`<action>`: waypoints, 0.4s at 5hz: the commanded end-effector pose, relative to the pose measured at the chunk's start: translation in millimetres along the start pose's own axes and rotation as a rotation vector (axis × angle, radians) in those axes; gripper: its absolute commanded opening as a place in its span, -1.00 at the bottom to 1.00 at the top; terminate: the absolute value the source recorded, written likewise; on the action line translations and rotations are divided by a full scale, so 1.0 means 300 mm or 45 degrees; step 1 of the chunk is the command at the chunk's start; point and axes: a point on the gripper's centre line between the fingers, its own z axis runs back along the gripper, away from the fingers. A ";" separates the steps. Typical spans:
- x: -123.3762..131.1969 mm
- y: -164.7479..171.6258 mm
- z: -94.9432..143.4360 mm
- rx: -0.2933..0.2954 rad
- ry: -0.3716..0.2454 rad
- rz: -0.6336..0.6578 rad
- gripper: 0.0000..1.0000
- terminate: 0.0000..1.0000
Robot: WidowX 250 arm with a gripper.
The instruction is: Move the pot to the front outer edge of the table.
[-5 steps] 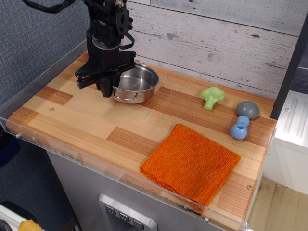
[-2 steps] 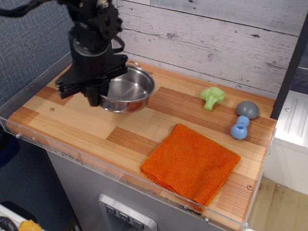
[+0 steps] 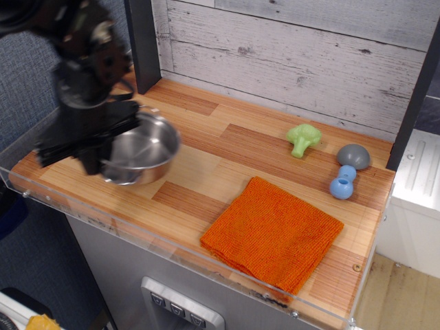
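The shiny steel pot (image 3: pixel 143 150) hangs tilted just above the front left part of the striped wooden table (image 3: pixel 227 161). My black gripper (image 3: pixel 93 159) is shut on the pot's left rim and is blurred by motion. The pot sits near the clear acrylic rim (image 3: pixel 89 216) at the table's front edge. The pot's handles are hard to make out in the blur.
An orange cloth (image 3: pixel 273 232) lies at the front right. A green broccoli toy (image 3: pixel 303 138), a grey mushroom-like toy (image 3: pixel 353 155) and a blue toy (image 3: pixel 342 183) lie at the back right. A dark post (image 3: pixel 143 42) stands at the back left.
My gripper has lifted the pot off the back left of the table and carried it toward the front left edge.
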 end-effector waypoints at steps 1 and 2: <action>0.093 0.085 -0.023 -0.030 -0.062 0.141 -1.00 -1.00; 0.112 0.089 -0.050 -0.007 -0.050 0.176 -1.00 -1.00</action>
